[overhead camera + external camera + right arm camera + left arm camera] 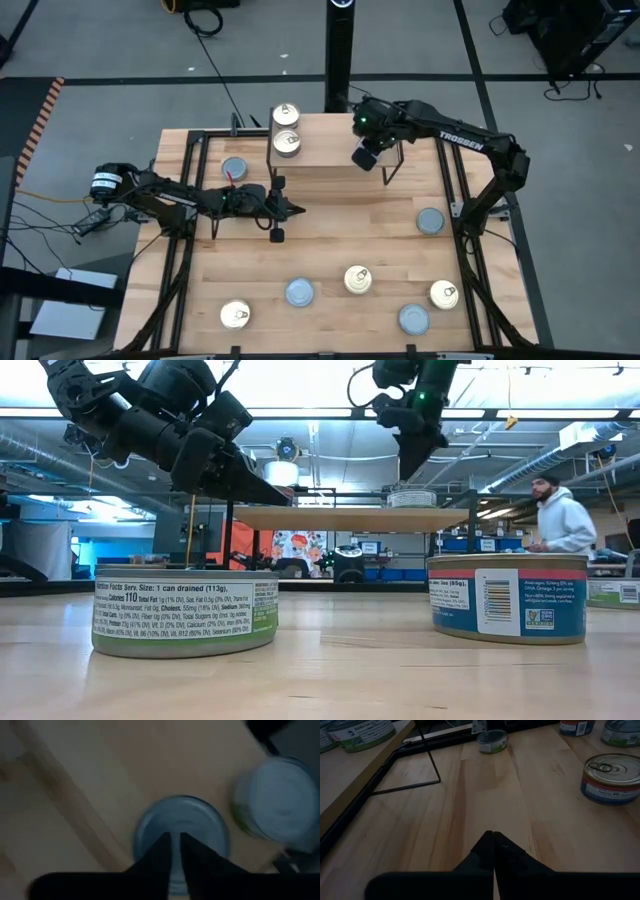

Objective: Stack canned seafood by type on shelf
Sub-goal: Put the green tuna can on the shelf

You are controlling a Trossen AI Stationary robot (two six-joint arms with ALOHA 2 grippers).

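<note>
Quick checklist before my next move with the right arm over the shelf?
1. Left gripper shut, empty, over the table: ok.
2. Right gripper above the shelf: ok.
3. Blue-grey tin below it sitting flat: ok.
4. Gold tins together at the shelf's left end: ok.
5. All tins shelved: not ok, loose tins remain on the table.
</note>
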